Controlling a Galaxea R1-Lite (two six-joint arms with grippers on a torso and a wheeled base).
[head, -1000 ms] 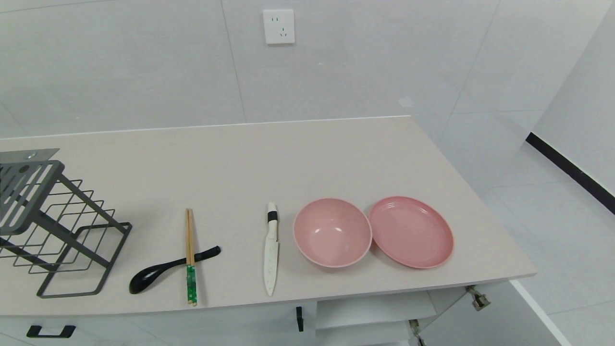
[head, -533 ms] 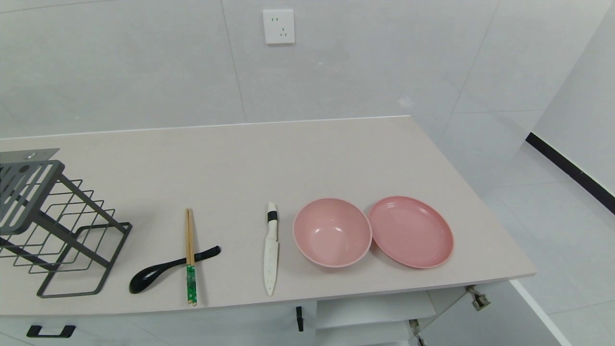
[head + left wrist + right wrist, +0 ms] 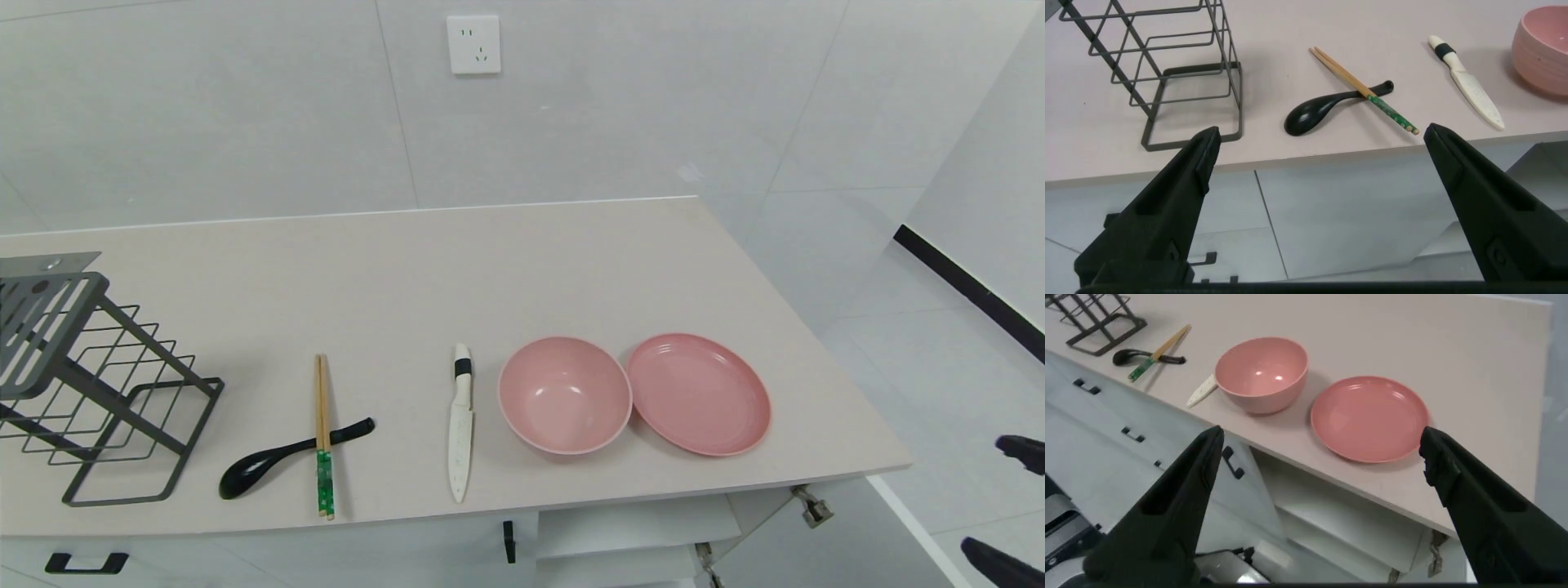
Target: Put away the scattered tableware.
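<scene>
Along the counter's front edge lie a black spoon (image 3: 286, 456) crossed by wooden chopsticks (image 3: 324, 433), a white knife (image 3: 461, 425), a pink bowl (image 3: 565, 394) and a pink plate (image 3: 699, 394) touching it. A dark wire rack (image 3: 90, 384) stands at the left. My right gripper (image 3: 1008, 506) hangs open off the counter's right end, above the level of its surface; its wrist view shows the gripper (image 3: 1323, 445) before the bowl (image 3: 1261, 371) and plate (image 3: 1369, 416). My left gripper (image 3: 1319, 139) is open in front of the counter edge, facing the spoon (image 3: 1323, 106) and chopsticks (image 3: 1364, 77).
Below the counter are white drawers with black handles (image 3: 86, 562) and an open cupboard with shelves (image 3: 637, 523) under the bowl and plate. A wall socket (image 3: 473, 45) sits on the tiled wall behind. The counter's back half is bare.
My right gripper's two black fingertips have come into the head view at the lower right edge. The tableware and rack have not moved.
</scene>
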